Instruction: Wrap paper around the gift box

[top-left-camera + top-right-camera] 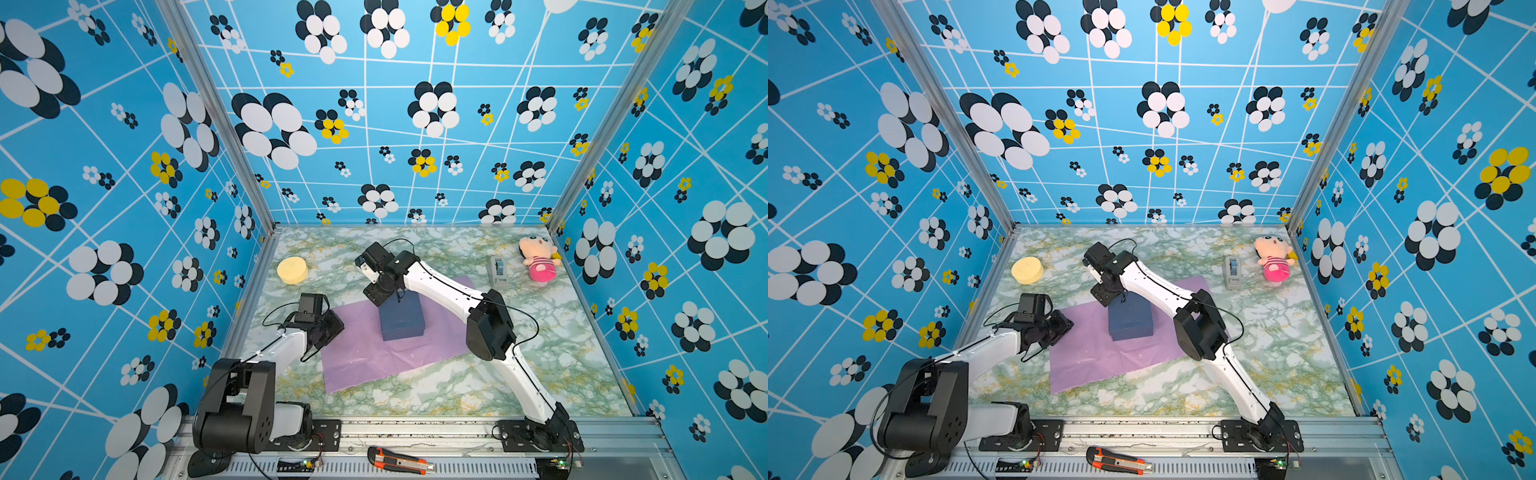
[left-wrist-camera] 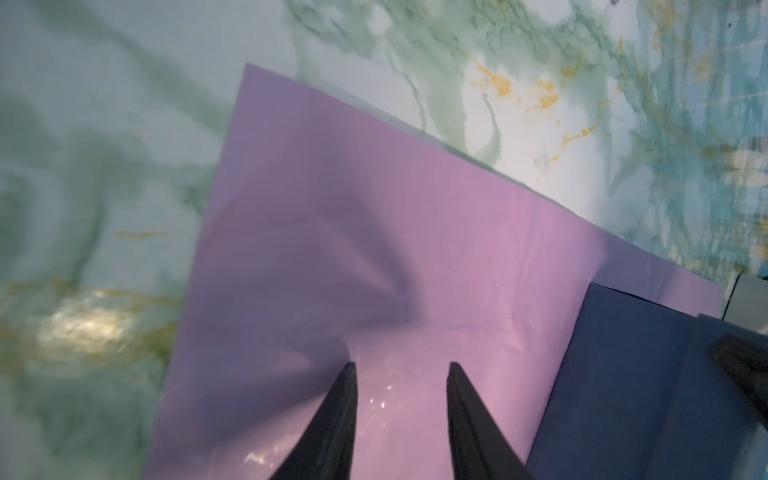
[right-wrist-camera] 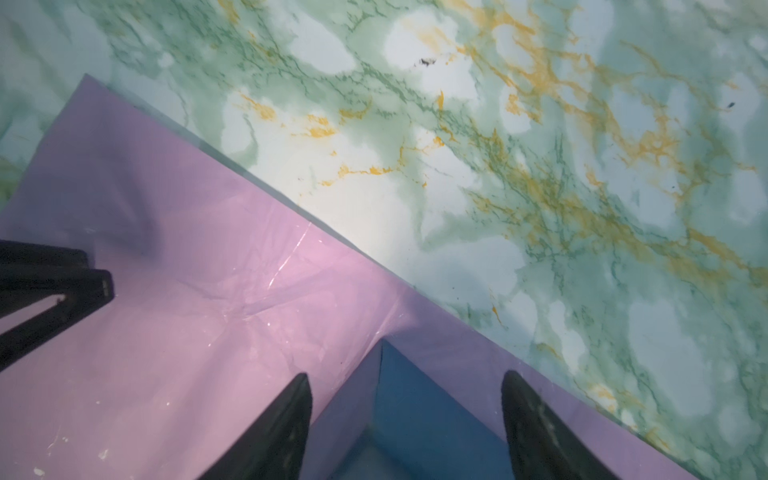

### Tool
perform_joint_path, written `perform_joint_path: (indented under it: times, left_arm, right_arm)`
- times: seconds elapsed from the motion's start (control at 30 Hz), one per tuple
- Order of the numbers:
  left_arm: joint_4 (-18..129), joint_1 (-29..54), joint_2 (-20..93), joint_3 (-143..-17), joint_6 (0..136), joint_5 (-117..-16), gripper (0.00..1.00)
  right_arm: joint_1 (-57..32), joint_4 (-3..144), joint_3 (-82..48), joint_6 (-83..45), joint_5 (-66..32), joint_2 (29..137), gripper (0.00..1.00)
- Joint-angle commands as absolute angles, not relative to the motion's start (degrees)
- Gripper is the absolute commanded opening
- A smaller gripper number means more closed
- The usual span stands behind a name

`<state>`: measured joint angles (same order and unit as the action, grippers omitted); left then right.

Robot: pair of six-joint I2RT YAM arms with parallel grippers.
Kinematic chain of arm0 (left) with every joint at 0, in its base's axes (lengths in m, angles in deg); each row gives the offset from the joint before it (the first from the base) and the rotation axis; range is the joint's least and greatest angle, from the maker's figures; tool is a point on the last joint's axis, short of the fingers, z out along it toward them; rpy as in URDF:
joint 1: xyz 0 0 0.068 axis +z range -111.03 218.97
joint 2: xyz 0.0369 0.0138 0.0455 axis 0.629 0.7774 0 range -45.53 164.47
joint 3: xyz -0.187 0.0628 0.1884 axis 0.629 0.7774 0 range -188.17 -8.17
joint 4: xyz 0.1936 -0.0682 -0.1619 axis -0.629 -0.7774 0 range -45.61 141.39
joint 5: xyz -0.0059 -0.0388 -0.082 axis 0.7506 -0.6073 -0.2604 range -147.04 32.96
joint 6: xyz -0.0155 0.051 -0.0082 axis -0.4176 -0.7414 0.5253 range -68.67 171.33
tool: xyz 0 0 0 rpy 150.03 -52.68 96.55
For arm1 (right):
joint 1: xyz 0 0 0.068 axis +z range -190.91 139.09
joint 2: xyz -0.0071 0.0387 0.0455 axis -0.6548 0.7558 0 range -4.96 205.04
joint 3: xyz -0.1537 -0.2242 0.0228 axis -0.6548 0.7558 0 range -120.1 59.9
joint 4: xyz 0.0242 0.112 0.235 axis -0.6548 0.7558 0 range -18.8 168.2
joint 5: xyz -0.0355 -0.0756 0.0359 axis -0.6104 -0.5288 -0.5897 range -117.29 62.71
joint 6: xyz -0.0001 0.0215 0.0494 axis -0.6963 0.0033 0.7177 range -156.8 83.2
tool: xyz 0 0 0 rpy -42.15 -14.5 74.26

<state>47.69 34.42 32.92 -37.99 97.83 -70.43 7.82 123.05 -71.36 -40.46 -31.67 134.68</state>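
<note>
Box [image 1: 402, 322] on paper [image 1: 365, 361], left fingers [image 2: 336, 424] apart over paper, right fingers [image 3: 528, 428] apart astride box corner, wrist views only, doll [image 1: 540, 259] in top views only

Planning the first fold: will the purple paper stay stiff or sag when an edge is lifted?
Likely sags: the paper looks thin and creased. Its sheen suggests it may slip in a pinch. The gift box resting on it should anchor the middle.
</note>
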Motion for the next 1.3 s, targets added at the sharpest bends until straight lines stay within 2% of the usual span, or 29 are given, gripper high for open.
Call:
perform_joint_path:
  times: [0.0, 0.27, 0.4, 0.67, 0.73, 0.83, 0.9, 1.0, 1.17, 1.27]
  left_arm:
    - [49.69, 34.58, 36.82, -36.82, 99.36, -69.89, 0.34]
    - [49.21, 35.06, 37.75, -37.06, 98.65, -68.29, 0.32]
    - [48.86, 35.11, 36.91, -36.69, 98.53, -67.33, 0.32]
    - [48.67, 35.23, 36.91, -36.73, 98.27, -67.06, 0.32]
    - [48.67, 35.19, 36.78, -36.79, 98.18, -67.06, 0.32]
    - [48.36, 35.17, 36.32, -37.27, 97.68, -67.15, 0.33]
    - [47.61, 35.11, 35.56, -38.01, 96.9, -66.99, 0.35]
    - [45.59, 35.02, 33.83, -39.74, 95.43, -66.37, 0.37]
    - [44.2, 35.01, 32.64, -40.89, 94.41, -65.65, 0.37]
    - [44.43, 35.02, 33.54, -41.12, 94.13, -65.96, 0.37]
  right_arm:
    - [7.97, 128.62, -73.52, -41.67, -31.18, 135.91, 0.67]
    - [7.97, 130.74, -72.52, -43.71, -28.49, 135.87, 0.49]
    - [7.95, 130.38, -70.25, -44.35, -27.12, 134.51, 0.43]
    - [7.97, 127.14, -63.21, -42.22, -25.68, 130.34, 0.4]
    - [7.94, 126.39, -62.13, -41.32, -25.24, 129.19, 0.43]
    - [7.76, 120.57, -58.05, -39.14, -25.11, 124.71, 0.63]
    - [7.0, 116.05, -54.82, -37.31, -23.96, 120.39, 0.7]
    - [3.51, 111.52, -49.23, -32.26, -20.37, 113.19, 0.72]
    - [-7.03, 101.5, -28.51, -19.42, -7.45, 100.93, 0.76]
    - [-10.87, 98.41, -18.79, -15.37, -4.96, 96.14, 0.78]
